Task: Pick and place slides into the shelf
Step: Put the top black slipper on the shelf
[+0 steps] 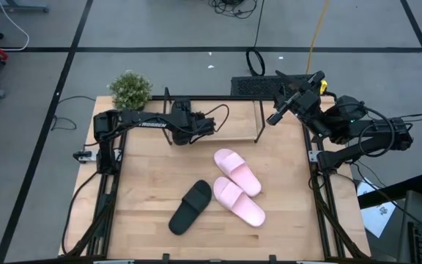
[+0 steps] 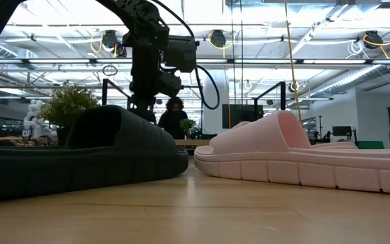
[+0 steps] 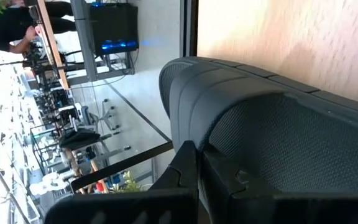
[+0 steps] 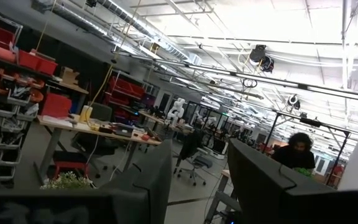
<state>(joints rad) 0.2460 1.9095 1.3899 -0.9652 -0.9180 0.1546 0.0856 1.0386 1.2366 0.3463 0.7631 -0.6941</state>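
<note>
Black slide point(image 3: 278, 124) clenched in my left end effector point(image 1: 209, 126) at the shelf point(image 1: 258, 126); three slides wait behind me on the worktop point(image 1: 145, 183).

Two light pink slides point(image 1: 238, 186) lay side by side near the middle of the table, angled diagonally, soles down. One black slide point(image 1: 190, 207) lay just beside them toward the front, also soles down. A second black slide point(image 3: 278, 130) was at the shelf point(image 1: 218, 121), a black rod rack standing along the table's far edge.
</note>
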